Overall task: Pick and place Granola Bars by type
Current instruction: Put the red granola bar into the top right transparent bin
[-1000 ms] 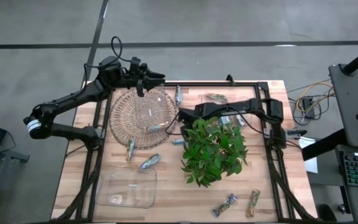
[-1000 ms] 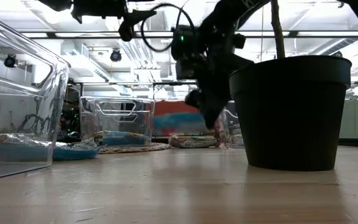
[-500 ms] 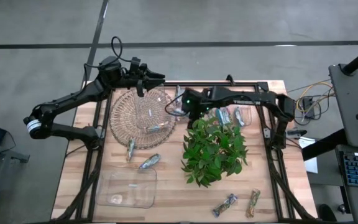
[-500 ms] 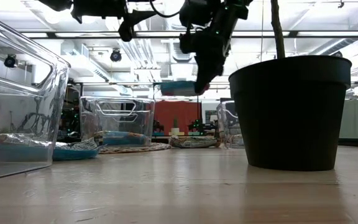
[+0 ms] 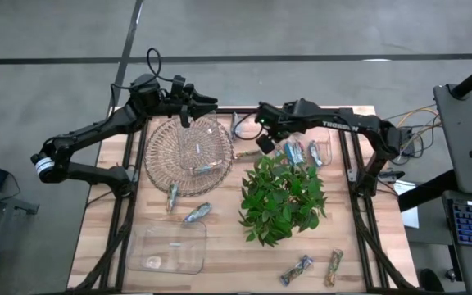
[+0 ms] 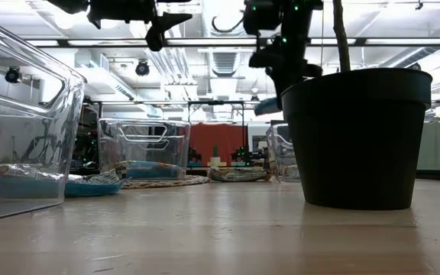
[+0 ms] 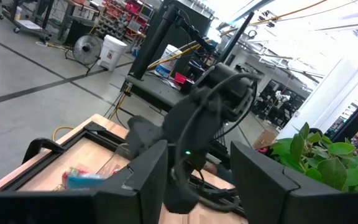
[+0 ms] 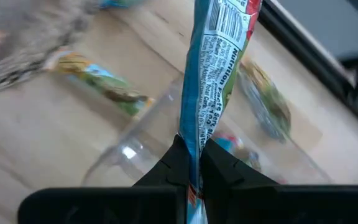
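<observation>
The wooden tabletop (image 5: 220, 246) carries everything, and the leafy plant (image 5: 283, 199) in its black pot (image 6: 355, 137) serves as the landmark near the middle. Left of the plant lies a round wire basket (image 5: 188, 154) with one bar inside it. Toward the near edge, left of the plant, sits a clear bin (image 5: 169, 247); just behind the plant stands another clear bin (image 5: 322, 153) holding several bars.

The right end effector (image 5: 263, 144) hangs in the air just behind the plant's left side, beside that far bin, clenched on a blue-wrapped granola bar (image 8: 215, 59); in the right wrist view the wrapper is pinched flat between the two fingers (image 8: 176, 160) and sticks out beyond them. The left end effector (image 5: 188, 111) hovers over the basket's far rim, well left of the plant, its fingers (image 7: 146, 176) parted and holding nothing.

Loose granola bars (image 5: 197, 213) lie on the tabletop between the basket and the near bin, left of the plant, and two more bars (image 5: 297, 269) rest near the front edge, below the plant's right side.
</observation>
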{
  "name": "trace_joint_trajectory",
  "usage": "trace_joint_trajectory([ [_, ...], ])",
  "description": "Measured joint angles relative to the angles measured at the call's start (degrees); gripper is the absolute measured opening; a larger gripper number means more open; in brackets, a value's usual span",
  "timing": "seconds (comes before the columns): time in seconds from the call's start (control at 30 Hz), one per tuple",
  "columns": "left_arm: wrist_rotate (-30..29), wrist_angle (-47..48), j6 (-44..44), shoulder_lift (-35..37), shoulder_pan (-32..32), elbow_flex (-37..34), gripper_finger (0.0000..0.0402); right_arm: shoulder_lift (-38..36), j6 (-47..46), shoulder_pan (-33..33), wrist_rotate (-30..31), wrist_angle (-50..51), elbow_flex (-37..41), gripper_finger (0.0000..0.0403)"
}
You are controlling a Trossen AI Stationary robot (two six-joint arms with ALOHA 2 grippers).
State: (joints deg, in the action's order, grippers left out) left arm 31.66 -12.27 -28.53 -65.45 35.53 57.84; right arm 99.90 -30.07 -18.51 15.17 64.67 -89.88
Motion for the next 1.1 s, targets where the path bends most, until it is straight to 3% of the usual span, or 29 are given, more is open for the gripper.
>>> trace_joint_trajectory([
  [0.17,-0.01,-0.01,0.01,0.00,0.01,0.00,0.0158,0.33,-9.57,-0.18,-0.17,-0.12,2.60,0.0011],
  [0.6,-0.01,-0.04,0.01,0.00,0.01,0.00,0.0158,0.20,-23.43,-0.25,-0.72,-0.58,10.71,0.0011],
  [0.87,0.00,-0.02,0.00,0.00,0.02,0.00,0.0158,0.98,-26.59,-1.72,-0.66,-4.96,14.81,0.0011],
  [1.1,-0.02,-0.02,0.00,0.00,0.02,0.00,0.0158,2.30,-26.59,-2.58,-4.52,-10.35,15.14,0.0011],
])
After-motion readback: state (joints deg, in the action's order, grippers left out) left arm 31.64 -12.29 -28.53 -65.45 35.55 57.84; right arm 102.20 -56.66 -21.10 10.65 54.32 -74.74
